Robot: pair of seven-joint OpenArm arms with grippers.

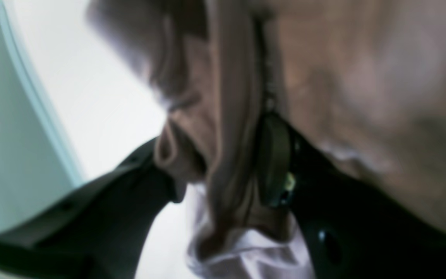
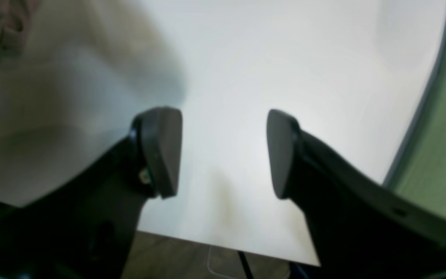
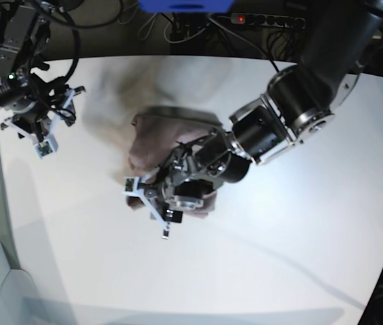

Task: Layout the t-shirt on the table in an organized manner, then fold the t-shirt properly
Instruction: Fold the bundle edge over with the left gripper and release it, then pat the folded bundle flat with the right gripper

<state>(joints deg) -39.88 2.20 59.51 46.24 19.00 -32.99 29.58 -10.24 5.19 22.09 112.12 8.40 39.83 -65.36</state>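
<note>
- While the t-shirt (image 3: 158, 139) lies bunched near the centre of the base view on the table (image 3: 300, 237), the left gripper (image 3: 152, 203) hangs over its lower edge.
- Wrist view: cloth hangs between its fingers (image 1: 273, 159); whether they pinch it I cannot tell.
- The right gripper (image 2: 223, 151), upper left in the base view, stands wide and empty.

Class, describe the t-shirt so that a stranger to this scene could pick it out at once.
Start at the white table. Near its middle, under the left gripper, lies a bunched heap: the t-shirt. It is the only soft, mauve, wrinkled thing among hard dark arms.
</note>
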